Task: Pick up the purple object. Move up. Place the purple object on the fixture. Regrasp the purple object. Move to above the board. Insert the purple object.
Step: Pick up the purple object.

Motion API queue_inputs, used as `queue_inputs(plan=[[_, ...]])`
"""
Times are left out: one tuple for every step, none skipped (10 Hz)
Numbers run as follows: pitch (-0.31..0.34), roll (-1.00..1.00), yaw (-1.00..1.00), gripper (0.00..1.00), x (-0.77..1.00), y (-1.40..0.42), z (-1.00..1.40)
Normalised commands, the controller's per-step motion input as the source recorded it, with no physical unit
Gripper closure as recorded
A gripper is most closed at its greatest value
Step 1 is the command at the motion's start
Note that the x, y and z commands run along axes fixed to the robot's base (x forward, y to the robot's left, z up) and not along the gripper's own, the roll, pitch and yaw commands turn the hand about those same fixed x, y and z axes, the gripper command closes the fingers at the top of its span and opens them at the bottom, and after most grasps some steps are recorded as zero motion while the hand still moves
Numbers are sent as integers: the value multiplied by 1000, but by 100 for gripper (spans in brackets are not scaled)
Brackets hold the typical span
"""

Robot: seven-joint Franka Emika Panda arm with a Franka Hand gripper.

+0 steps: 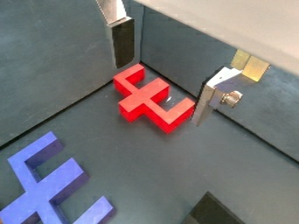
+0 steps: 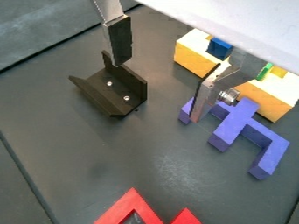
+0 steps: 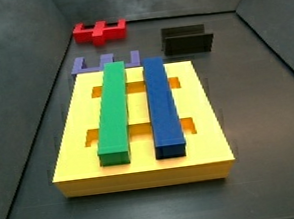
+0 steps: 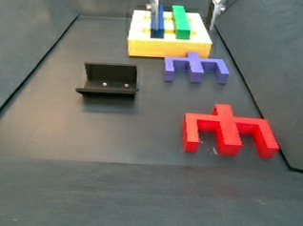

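Note:
The purple object [image 4: 195,67] lies flat on the dark floor just in front of the yellow board [image 4: 139,43]. It also shows in a side view [image 3: 104,62] and in both wrist views [image 1: 47,179] [image 2: 239,127]. The black fixture [image 4: 107,81] stands apart from it, open top up, and shows in a wrist view [image 2: 114,94]. The gripper [image 4: 186,2] hangs high above the scene, open and empty. Its silver fingers [image 2: 118,39] are spread wide and touch nothing. The board carries a green bar [image 3: 111,106] and a blue bar [image 3: 161,100].
A red block [image 4: 227,131] of like shape lies on the floor, farther from the board than the purple object; in a wrist view [image 1: 146,96] it sits below the open fingers. Dark walls enclose the floor.

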Motion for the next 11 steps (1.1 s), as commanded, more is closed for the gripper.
queue_inputs(plan=[[-36, 0, 177, 0, 103, -703, -106], [-34, 0, 83, 0, 123, -797, -94], [-26, 0, 23, 0, 151, -743, -134], [-20, 0, 3, 0, 143, -629, -240], [-27, -1, 0, 0, 0, -463, -366], [-40, 0, 0, 0, 0, -500, -363], [0, 51, 0, 0, 0, -569, -380], [0, 123, 23, 0, 0, -643, -303], [0, 97, 0, 0, 0, -537, -337], [0, 66, 0, 0, -189, -377, -380], [0, 40, 0, 0, -294, -209, -391]])
